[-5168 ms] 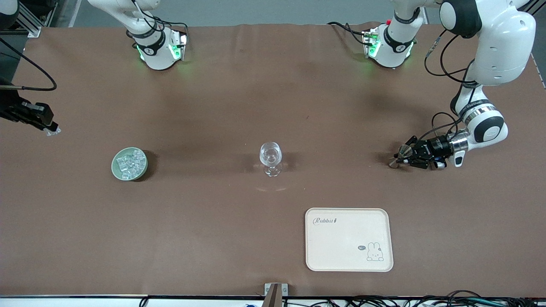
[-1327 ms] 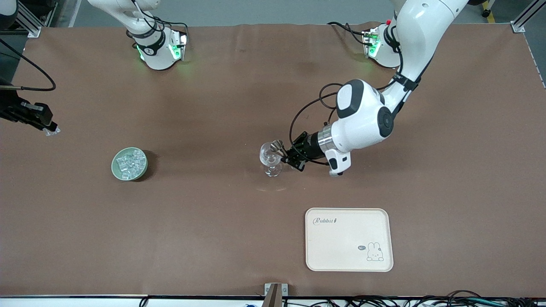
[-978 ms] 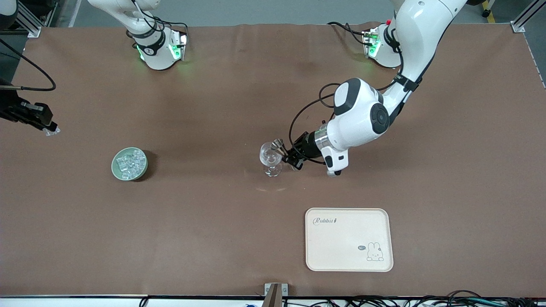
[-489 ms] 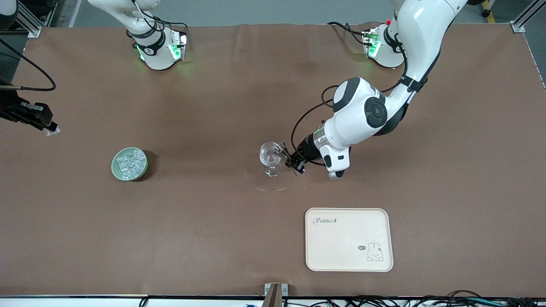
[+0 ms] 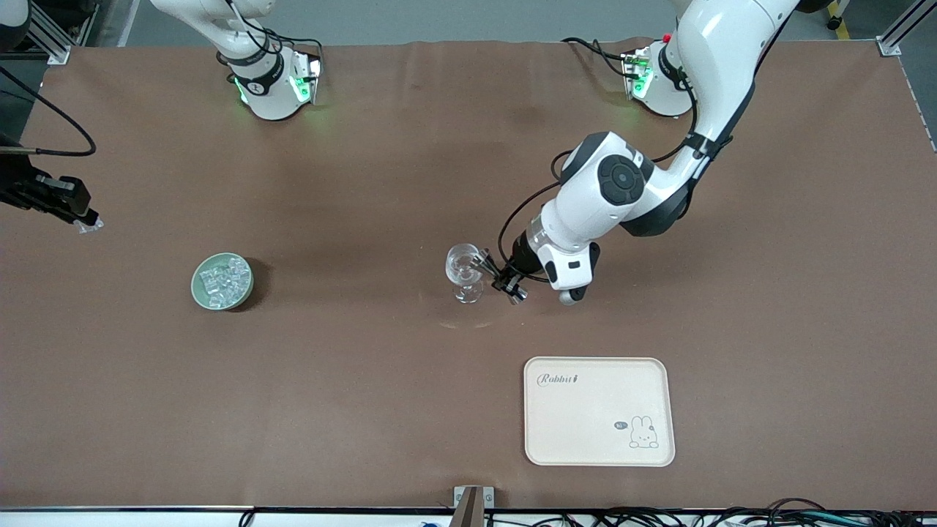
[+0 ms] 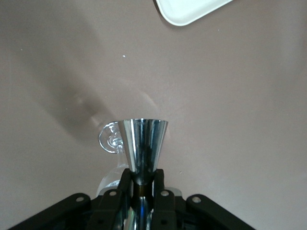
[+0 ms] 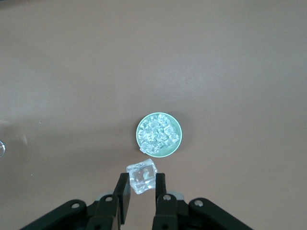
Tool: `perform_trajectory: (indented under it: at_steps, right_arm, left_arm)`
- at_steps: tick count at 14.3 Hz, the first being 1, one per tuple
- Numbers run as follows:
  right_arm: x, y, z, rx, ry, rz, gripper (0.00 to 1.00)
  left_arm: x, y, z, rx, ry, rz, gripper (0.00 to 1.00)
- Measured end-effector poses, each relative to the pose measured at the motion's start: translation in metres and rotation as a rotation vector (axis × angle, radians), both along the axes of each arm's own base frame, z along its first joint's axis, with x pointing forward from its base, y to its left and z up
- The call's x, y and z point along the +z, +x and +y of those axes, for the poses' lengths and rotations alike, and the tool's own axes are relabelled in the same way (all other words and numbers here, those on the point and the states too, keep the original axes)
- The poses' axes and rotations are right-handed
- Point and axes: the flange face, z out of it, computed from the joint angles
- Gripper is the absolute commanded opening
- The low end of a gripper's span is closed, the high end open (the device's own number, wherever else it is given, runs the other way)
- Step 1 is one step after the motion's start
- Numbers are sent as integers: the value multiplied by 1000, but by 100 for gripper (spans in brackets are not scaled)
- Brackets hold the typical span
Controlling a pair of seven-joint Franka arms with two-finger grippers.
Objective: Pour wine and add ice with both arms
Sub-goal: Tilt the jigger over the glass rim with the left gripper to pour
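Note:
A clear stemmed glass (image 5: 464,272) stands mid-table. My left gripper (image 5: 489,268) is beside its rim, shut on the waist of a shiny metal jigger (image 6: 143,142). The jigger's cup (image 5: 480,258) tips over the glass bowl. The wine is hidden; I see no liquid. Part of the glass (image 6: 110,138) shows under the jigger. My right gripper (image 5: 89,223) hovers over the right arm's end of the table, shut on one ice cube (image 7: 142,174). More ice (image 5: 222,281) is heaped in a green bowl (image 5: 195,285), which the right wrist view shows below that gripper (image 7: 142,179).
A cream tray (image 5: 599,439) with a rabbit drawing lies nearer the front camera than the glass, toward the left arm's end. The green bowl (image 7: 163,152) sits alone on the brown cloth. Both arm bases stand along the table's back edge.
My left arm carried the jigger from its end of the table to the glass, and over the last second its wrist turned, tipping the cup onto the rim. The right arm stayed still.

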Motion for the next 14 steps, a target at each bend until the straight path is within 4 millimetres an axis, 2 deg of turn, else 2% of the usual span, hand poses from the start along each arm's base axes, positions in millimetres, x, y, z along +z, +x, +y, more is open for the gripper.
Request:
perform_trajectory:
  at_steps: [8,14]
  right_arm:
    - [0,0,0,0,0,0,1]
    - [0,0,0,0,0,0,1]
  left_arm:
    - [16,-2,-13,11,38,-64,0]
    - [13,-8,-22,-4,86,-103,0]
